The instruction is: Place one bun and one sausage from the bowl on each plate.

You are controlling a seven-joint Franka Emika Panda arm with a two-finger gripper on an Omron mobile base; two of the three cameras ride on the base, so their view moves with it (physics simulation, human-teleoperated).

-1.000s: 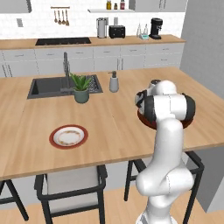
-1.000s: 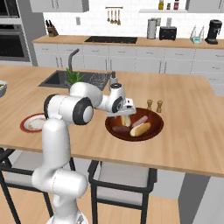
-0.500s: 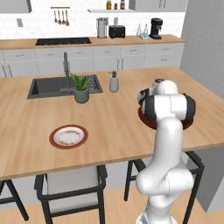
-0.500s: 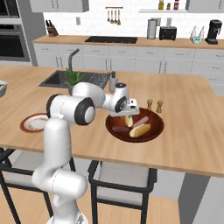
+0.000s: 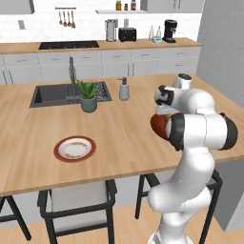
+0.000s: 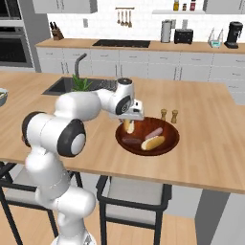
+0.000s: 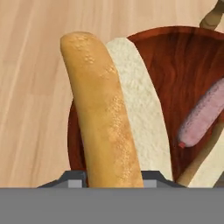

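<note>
bun in hand: my gripper (image 6: 128, 120) is closed on a bun (image 7: 107, 113); in the hand view it rises from between the finger tips toward 12 o'clock, golden crust on one half, pale cut face on the other.
where it is: over the 9 o'clock rim of the bowl (image 6: 168, 144) in the right base view; i can't tell whether it is clear of the dish or touching it.
bowl contents: a second bun (image 6: 153, 142), a pinkish sausage (image 6: 154, 132) and a darker sausage (image 6: 131, 140) lie inside, near each other.
plate: the plate (image 5: 74, 148) with the red rim sits toward 9 o'clock from the bowl in the left base view, well apart across the counter (image 5: 119, 128).
handling, my judgement: light and soft; it will squash rather than slip, so a gentle squeeze should do.
grip point, my judgement: i seem to hold it near one end, so the long free end may droop or swing; mid-length across the narrow width would carry steadier.
sausage, my judgement: firmer, smooth, likely to roll; take it at mid-length across its width.
</note>
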